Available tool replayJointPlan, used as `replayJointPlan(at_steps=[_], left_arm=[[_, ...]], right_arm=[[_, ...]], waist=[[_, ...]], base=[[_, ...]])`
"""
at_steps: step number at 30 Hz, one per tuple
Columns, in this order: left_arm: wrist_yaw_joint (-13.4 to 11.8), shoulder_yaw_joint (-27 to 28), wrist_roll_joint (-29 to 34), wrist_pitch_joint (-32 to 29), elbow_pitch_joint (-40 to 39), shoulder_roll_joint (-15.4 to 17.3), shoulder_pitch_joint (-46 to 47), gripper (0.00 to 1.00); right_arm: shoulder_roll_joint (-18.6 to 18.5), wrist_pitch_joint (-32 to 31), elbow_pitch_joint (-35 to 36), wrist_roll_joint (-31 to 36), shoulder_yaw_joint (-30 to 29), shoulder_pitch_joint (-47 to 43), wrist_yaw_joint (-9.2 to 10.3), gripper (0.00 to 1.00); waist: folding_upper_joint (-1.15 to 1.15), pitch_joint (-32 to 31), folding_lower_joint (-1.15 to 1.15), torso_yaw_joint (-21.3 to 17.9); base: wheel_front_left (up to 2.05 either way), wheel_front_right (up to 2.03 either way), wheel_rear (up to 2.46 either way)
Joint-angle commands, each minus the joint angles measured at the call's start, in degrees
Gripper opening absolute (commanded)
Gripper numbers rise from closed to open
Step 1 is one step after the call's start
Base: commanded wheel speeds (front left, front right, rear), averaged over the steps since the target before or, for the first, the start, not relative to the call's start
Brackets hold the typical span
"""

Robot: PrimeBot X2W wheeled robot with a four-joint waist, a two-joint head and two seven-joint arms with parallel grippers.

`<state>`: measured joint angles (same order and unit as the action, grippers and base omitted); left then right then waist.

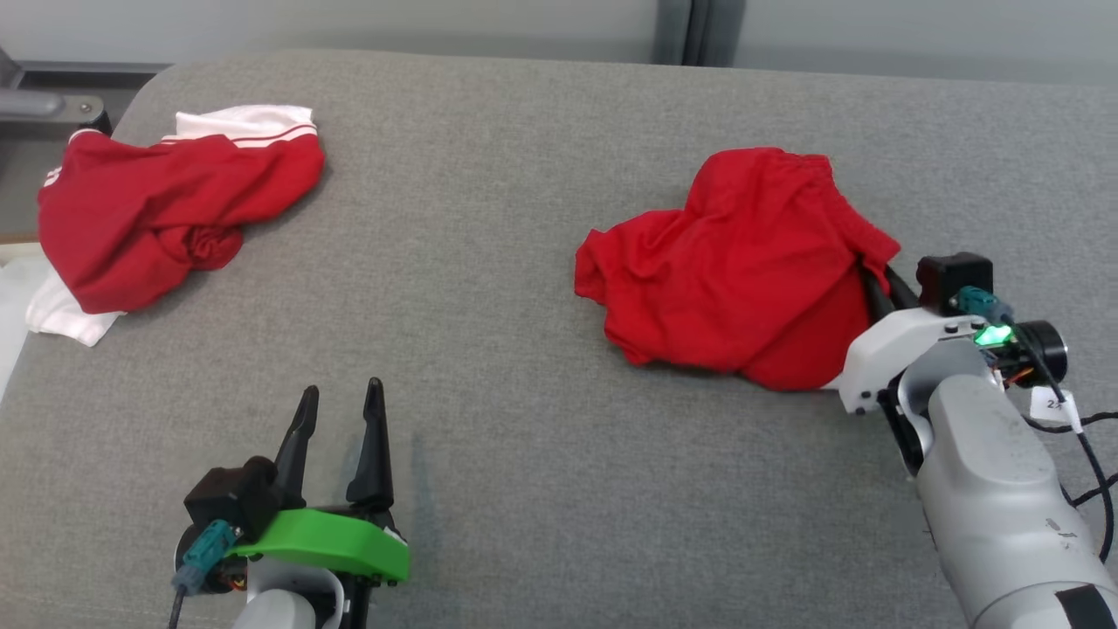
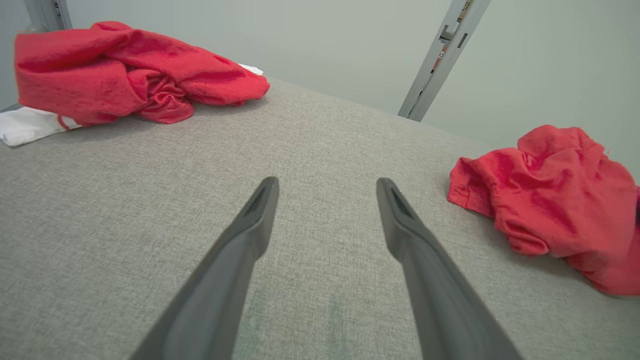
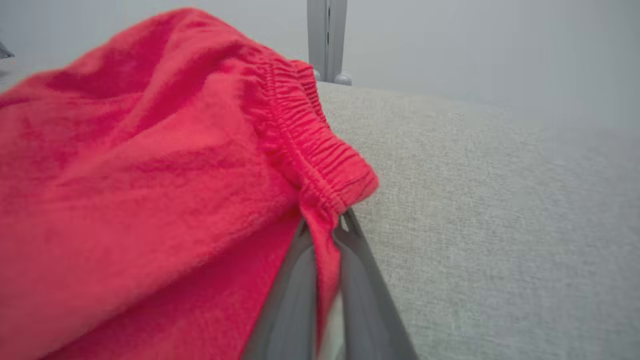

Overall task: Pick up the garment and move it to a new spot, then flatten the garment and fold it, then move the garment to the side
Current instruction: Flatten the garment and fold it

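I see the crumpled red cloth garment (image 1: 742, 262) lying in a loose heap at the right of the head view, centre height, on the grey fabric-covered worktop (image 1: 489, 306). Its surface is full of soft folds. A gathered elastic waistband (image 1: 838, 201) runs along its upper right edge, and a hemmed flap spreads out to the left.

In the right wrist view the garment (image 3: 150, 175) takes up the left half of the frame. The waistband (image 3: 310, 145) curves down to a corner near the centre.

My right pincer (image 1: 884, 284) comes in from the lower right of the head view, its dark fingers tucked under the garment's right edge. From the right wrist camera I read the right pincer (image 3: 325, 227) as pressed together on a thin fold of red cloth just below that waistband corner.

My left pincer (image 1: 342, 393) sits at the lower left of the head view, spread and holding nothing, well apart from the garment. In the left wrist view the left pincer (image 2: 326, 184) points up the bare worktop (image 2: 300, 140), with the garment (image 2: 550, 190) off at the right edge.

A second bundled red-and-white cloth garment (image 1: 166, 210) lies at the upper left of the head view, near the worktop's edge, and also in the upper left of the left wrist view (image 2: 125, 70).
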<state>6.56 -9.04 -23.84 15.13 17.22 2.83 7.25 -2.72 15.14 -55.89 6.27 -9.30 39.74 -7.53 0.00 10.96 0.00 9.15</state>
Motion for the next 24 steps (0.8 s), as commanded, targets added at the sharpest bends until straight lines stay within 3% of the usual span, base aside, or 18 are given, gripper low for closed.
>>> replayJointPlan(at_steps=[1, 14, 19, 24], left_arm=[[0.2, 0.29, 0.67, 0.03, -0.03, 0.11, -0.71, 1.0], [0.35, 0.12, 0.75, 0.03, -0.43, 0.12, -1.18, 1.0], [0.26, 0.03, 0.54, 0.03, -0.74, 0.12, -1.21, 1.0], [0.02, -0.57, -0.21, 0.03, -1.09, 0.12, -0.47, 1.0]], right_arm=[[-0.46, 0.0, 1.87, 1.27, -1.39, 0.37, 0.08, 0.0], [-0.65, 0.01, 19.49, 4.96, -7.9, 12.73, 0.08, 0.0], [-0.42, 0.01, 23.03, 5.45, -4.88, 15.47, 0.08, 0.0], [-0.2, 0.01, 21.45, 3.04, 2.72, 12.76, 0.08, 0.0]], waist=[[0.0, -1.5, 0.0, -1.6], [0.0, -3.21, 0.0, -3.82], [0.0, -3.26, 0.0, -3.58], [0.0, -2.31, 0.0, -2.66]], base=[[0.0, 0.0, 0.0], [0.0, 0.0, 0.0], [0.0, 0.0, 0.0], [0.0, 0.0, 0.0]])
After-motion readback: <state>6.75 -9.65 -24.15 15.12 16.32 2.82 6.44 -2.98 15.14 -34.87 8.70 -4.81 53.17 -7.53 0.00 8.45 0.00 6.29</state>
